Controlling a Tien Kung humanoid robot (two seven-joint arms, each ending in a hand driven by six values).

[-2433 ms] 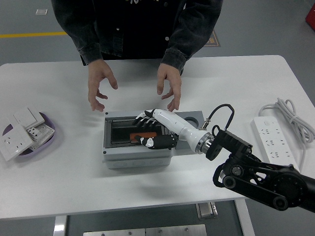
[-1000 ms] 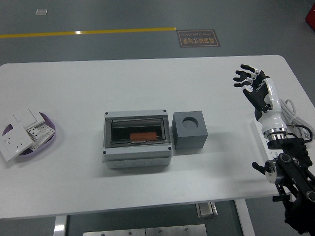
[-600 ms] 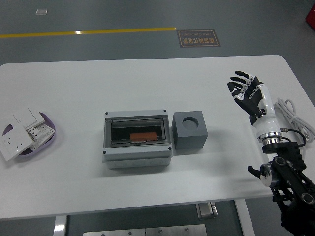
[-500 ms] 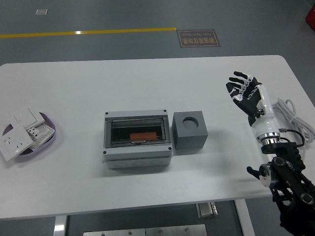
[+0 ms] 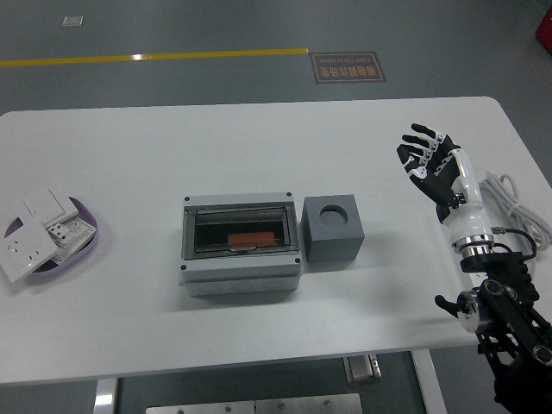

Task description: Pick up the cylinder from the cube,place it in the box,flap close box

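One hand in view: right hand raised over the table's right side, fingers spread, holding nothing. Box flap down; orange cylinder, apparently, lies inside. Cube just beside the box, hole empty.

- The orange cylinder lies in the box behind the dark see-through flap; its outline is dim and its ends unclear
- The power strip at the desk's right is mostly hidden by the right arm; its white cable runs off the right edge
- The cube's round hole is too dark to see its bottom
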